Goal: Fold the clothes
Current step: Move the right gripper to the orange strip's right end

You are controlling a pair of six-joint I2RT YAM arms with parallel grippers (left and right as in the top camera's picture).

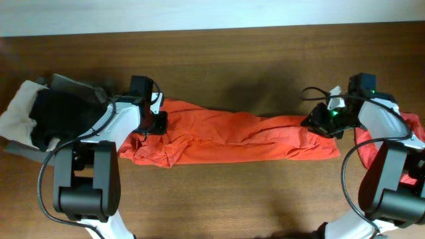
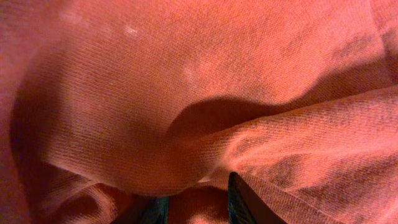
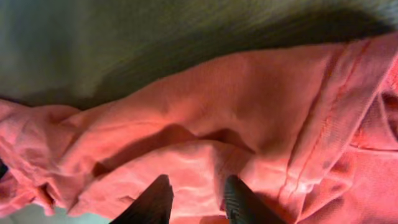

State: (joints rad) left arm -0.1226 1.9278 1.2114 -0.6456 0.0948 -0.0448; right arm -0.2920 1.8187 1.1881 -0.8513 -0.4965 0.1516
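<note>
The left arm [image 1: 99, 126] is reaching inward with its wrist lying low, and the left gripper [image 1: 154, 123] is pinching a fold of the orange-red cloth [image 1: 232, 136] between narrowly parted fingers [image 2: 241, 202]. The right arm [image 1: 382, 123] is mirroring it, the right gripper [image 1: 325, 121] still partly open at the cloth's opposite end

plain brown wood tabletop [image 1: 219, 199], heap of black cloth [image 1: 56, 116] on cream cloth [image 1: 18, 109] at 9 o'clock, pale wall [image 1: 199, 13] along 12.
</note>
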